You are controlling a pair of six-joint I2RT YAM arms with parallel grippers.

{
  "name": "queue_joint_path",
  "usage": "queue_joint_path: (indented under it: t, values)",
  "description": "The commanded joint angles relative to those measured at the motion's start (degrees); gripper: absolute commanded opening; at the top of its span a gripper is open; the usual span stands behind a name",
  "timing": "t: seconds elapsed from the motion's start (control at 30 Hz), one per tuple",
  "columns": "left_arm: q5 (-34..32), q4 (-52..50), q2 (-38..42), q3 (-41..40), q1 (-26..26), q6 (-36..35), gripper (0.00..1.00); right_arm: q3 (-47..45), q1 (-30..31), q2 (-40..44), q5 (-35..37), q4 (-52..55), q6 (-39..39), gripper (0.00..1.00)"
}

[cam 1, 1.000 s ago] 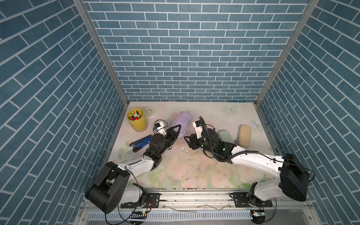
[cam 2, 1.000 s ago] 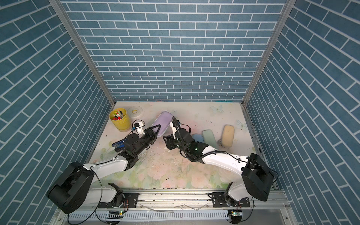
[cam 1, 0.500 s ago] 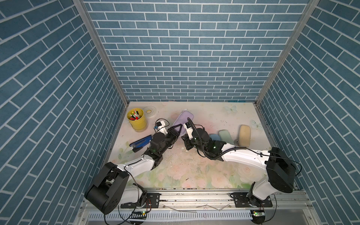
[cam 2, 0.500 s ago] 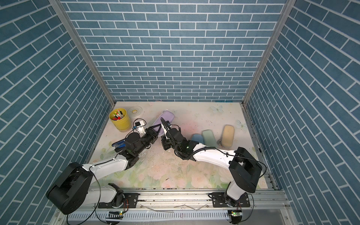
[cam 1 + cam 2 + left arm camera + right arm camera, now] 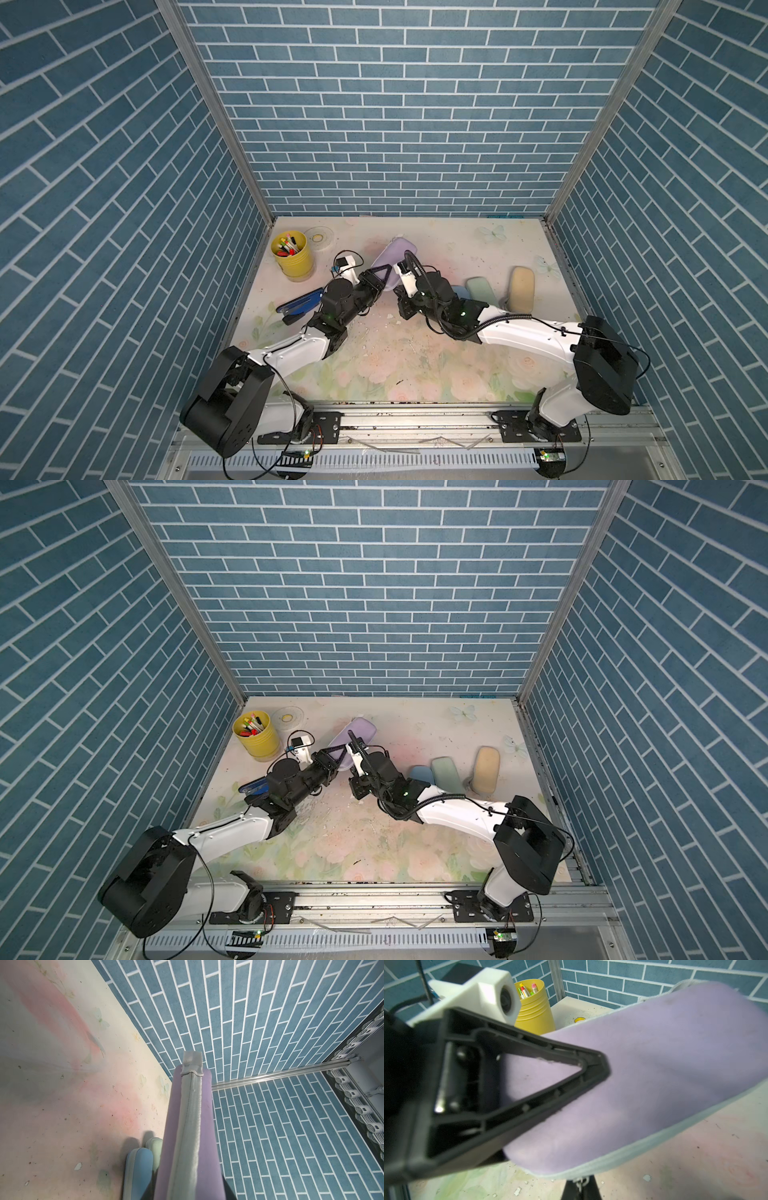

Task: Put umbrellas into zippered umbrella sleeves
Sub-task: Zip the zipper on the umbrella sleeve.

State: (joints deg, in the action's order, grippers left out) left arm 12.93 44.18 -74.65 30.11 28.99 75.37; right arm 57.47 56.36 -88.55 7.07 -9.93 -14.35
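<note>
In both top views the lilac sleeve is held tilted up off the worktop. The left end effector grips it at its near end, jaws narrowed onto its flat sides. Its long axis runs from that grip up and away toward the back wall. The left arm lies low and stretched forward. The right arm reaches across from the other side, wrist bent to meet the sleeve's near end just beside the left one. The blue sleeve, mint sleeve and beige sleeve lie closed side by side behind the right forearm. No loose umbrella shows.

In the left wrist view the sleeve stands edge-on. Its grey zip seam runs straight away to a fabric tab and looks closed along that length.

In the right wrist view the sleeve's broad lilac side fills the frame, with one finger of the left end effector flat against it. Under the sleeve's lower edge the right end effector is pinched tight on the small metal zip pull. The pull sits at the near end, right at that end effector. The next move therefore probably draws the pull along the sleeve's long axis while the left arm steadies the sleeve.
</note>
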Motion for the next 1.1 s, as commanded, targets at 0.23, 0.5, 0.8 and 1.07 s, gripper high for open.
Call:
queue_joint_path:
  t: [0.23,0.5,0.8,1.07]
  values:
    - [17.2,-9.5,6.4,4.6,-6.6,-5.7,0.27,-0.2,-9.8,3.8,-0.1,1.9,7.4,0.0]
    - [35.9,-23.4,6.4,9.3,-11.0,-14.4,0.2,1.0,-16.8,4.7,-1.7,2.1,11.6,0.0]
    - [44.3,-29.1,5.4,12.7,-12.2,-22.1,0.13,7.7,-20.2,2.5,-16.6,13.6,13.6,0.19]
    - [46.2,-22.7,2.7,12.8,-13.4,-21.3,0.16,8.6,-31.5,6.2,-43.1,22.5,-7.9,0.87]
